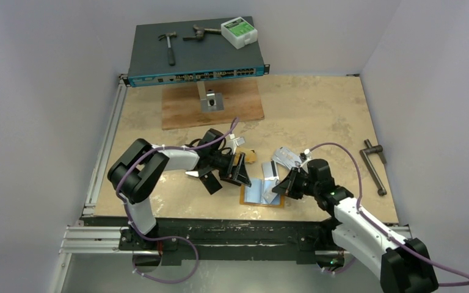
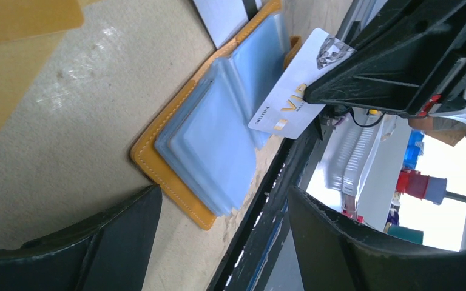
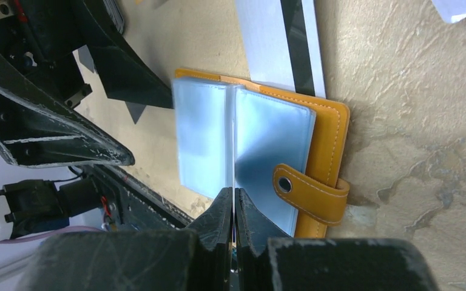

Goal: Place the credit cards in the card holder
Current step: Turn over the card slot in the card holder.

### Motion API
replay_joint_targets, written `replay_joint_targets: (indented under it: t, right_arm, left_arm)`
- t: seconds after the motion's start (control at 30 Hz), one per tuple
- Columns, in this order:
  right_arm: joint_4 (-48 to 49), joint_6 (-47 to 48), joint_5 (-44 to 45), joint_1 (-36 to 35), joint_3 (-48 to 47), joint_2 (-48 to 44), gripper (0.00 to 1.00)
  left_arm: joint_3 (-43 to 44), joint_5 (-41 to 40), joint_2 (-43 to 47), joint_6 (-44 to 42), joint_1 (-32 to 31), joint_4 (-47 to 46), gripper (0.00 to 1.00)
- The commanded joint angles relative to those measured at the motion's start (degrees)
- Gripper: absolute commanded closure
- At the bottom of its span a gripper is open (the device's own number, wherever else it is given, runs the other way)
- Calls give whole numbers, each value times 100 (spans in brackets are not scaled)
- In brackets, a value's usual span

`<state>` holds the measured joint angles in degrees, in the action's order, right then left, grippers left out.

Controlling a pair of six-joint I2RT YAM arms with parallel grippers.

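The card holder [image 1: 262, 193] lies open near the table's front edge, an orange cover [image 2: 158, 173] with pale blue plastic sleeves [image 3: 261, 139] and a snap tab [image 3: 308, 193]. My right gripper [image 3: 235, 197] is shut on a white card [image 2: 291, 100], seen edge-on in its own view, with the card's far end over the sleeves. My left gripper [image 2: 224, 200] stands open just left of the holder, nothing between its fingers [image 2: 109, 242]. A silvery card with a dark stripe [image 3: 279, 42] lies partly under the holder's far side. More cards [image 1: 288, 156] lie behind it, and an orange-gold one [image 2: 24, 18].
A network switch [image 1: 195, 55] at the back carries a hammer [image 1: 170, 46], pliers and a white-green box [image 1: 239, 32]. In front of it lies a wooden board [image 1: 212, 104]. A metal clamp tool [image 1: 374, 165] lies at the right. The table's front rail [image 2: 273, 200] runs beside the holder.
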<state>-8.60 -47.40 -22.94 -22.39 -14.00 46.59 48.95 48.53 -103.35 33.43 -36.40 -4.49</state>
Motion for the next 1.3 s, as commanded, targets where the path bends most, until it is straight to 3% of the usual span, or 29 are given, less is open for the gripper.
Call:
replay_joint_targets:
  t: [0.0, 0.17, 0.4, 0.6, 0.77, 0.93, 1.07, 1.27]
  right_arm:
    - [290, 189, 89, -23, -227, 203, 100]
    - [190, 301, 133, -45, -253, 223, 100]
    - [70, 131, 152, -52, 125, -125, 100]
    - [-144, -211, 278, -119, 599, -679, 100]
    - [-513, -238, 448, -146, 620, -883, 100]
    - [-349, -259, 409, -178, 680, -690, 100]
    - [-116, -295, 378, -204, 773, -537, 100]
    - [57, -329, 353, -241, 857, -385, 100]
  left_arm:
    - [284, -378, -22, -350, -66, 533, 25]
    - [419, -789, -25, -577, -104, 1191, 31]
    - [447, -727, -140, -443, -248, 1129, 40]
    - [499, -629, -390, -386, -253, 1195, 34]
    - [721, -1391, -361, -726, -392, 2168, 34]
    - [792, -1765, -192, -858, -498, 2561, 33]
    - [720, -1827, -335, -781, -508, 2373, 33]
    - [634, -1532, -495, -675, -560, 1343, 33]
